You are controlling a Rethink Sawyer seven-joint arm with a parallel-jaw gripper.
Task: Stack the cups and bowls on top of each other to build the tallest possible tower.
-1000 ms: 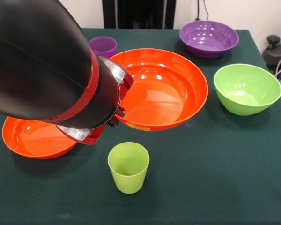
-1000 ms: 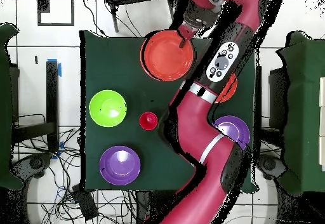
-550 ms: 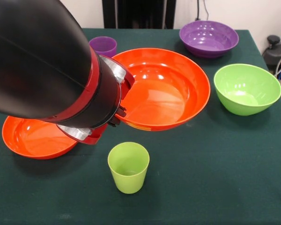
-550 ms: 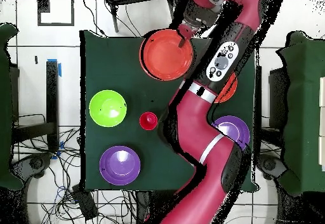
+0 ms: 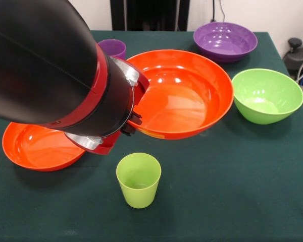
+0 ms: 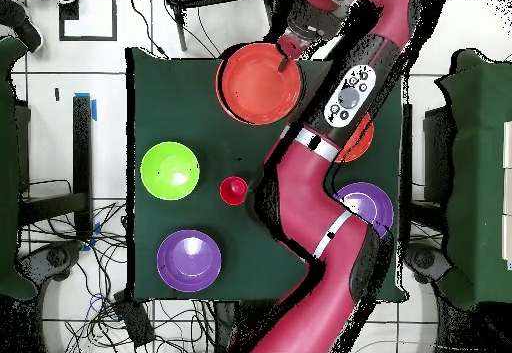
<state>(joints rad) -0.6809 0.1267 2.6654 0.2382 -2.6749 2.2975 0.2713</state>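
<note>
Clamped on the left rim of a wide orange bowl [image 5: 179, 93], our gripper [image 5: 134, 118] carries it clear of the green tablecloth [image 5: 232, 191]. That bowl tilts, its open mouth facing up and toward the camera, its width running left to right in the front view. Below its near edge, a light green cup [image 5: 138, 179] stands upright on the cloth, mouth up, apart from the bowl.

We count two orange bowls: the lifted one and a second orange bowl [image 5: 38, 148] resting flat at the left, partly behind the arm [image 5: 45, 65]. We see one light green bowl [image 5: 266, 96] at the right and two purple bowls [image 6: 189, 259]. Cups in view number three: light green, a purple cup [image 5: 112, 48] behind the arm, and a red cup [image 6: 233, 190] in the overhead view.
</note>
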